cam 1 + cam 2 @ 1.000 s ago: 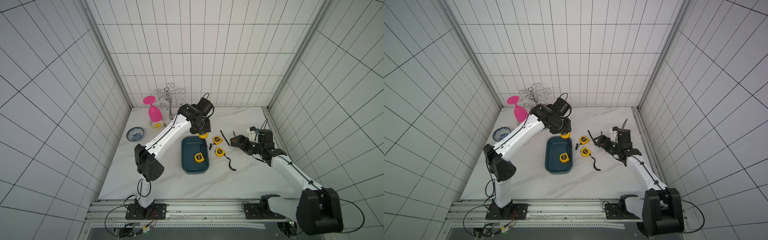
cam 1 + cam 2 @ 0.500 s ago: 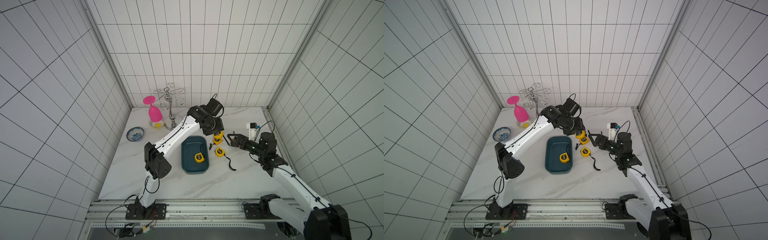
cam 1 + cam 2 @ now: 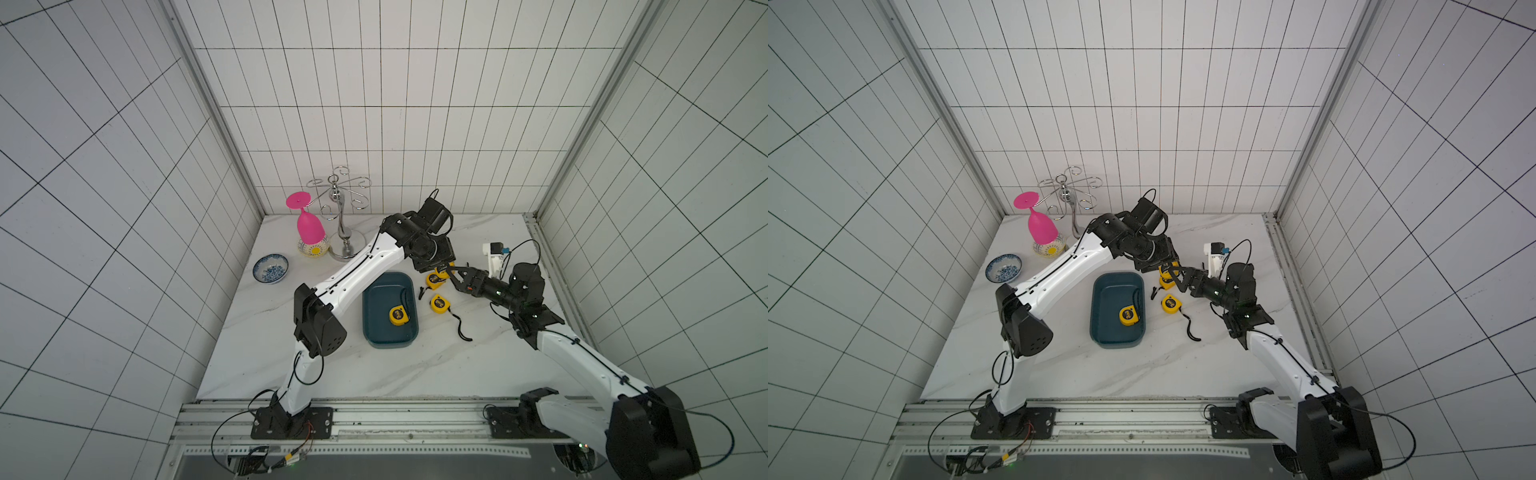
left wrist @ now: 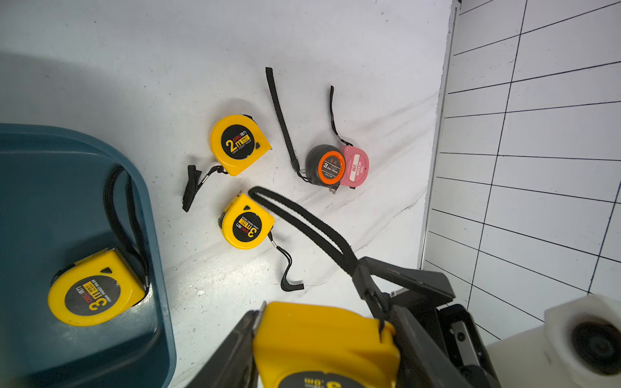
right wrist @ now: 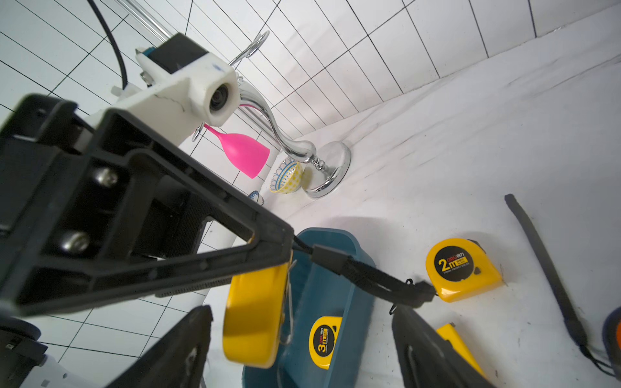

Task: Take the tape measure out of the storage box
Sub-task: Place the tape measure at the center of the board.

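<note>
The dark teal storage box lies mid-table with one yellow tape measure in it. My left gripper is shut on another yellow tape measure, held in the air just right of the box's far corner. Its black strap trails off to one side. My right gripper is open and straddles that held tape measure, with a gap on each side.
On the table right of the box lie a yellow 2 m tape, a yellow 3 m tape, and a black-orange tape against a pink one. At the back left stand a chrome rack, pink goblet and blue-white bowl.
The left arm has carried its tape measure rightward from the box's far end. The right arm has reached in to meet it, and its jaws have narrowed a little.
</note>
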`<state>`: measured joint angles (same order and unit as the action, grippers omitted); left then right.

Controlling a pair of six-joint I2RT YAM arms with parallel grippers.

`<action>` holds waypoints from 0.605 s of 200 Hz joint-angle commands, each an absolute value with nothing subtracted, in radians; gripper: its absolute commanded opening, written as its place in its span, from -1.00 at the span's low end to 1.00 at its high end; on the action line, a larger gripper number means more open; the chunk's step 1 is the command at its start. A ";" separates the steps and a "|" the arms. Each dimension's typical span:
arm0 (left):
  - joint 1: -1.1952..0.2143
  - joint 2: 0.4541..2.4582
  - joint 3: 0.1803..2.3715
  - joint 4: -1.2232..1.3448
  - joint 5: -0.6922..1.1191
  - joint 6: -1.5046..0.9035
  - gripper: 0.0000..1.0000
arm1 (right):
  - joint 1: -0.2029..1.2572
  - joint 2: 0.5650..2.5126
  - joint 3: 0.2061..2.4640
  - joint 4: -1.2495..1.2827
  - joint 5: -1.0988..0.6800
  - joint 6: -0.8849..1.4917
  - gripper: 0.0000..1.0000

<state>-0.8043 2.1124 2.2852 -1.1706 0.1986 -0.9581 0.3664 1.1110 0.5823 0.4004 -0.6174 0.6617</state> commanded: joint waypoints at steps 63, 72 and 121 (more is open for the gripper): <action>-0.815 2.116 2.303 -1.107 0.262 -0.951 -1.00 | 0.386 1.160 0.578 0.495 -0.632 0.672 -0.12; -0.815 2.114 2.297 -1.103 0.262 -0.949 -1.00 | 0.386 1.156 0.578 0.485 -0.628 0.670 -0.25; -0.809 2.100 2.261 -1.096 0.240 -0.922 -0.24 | 0.382 1.119 0.564 0.422 -0.605 0.656 -0.56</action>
<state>-0.8051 2.1128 2.2742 -1.1316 0.2291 -0.9596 0.3820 1.1446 0.5823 0.4652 -0.6353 0.6540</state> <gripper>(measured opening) 0.594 0.309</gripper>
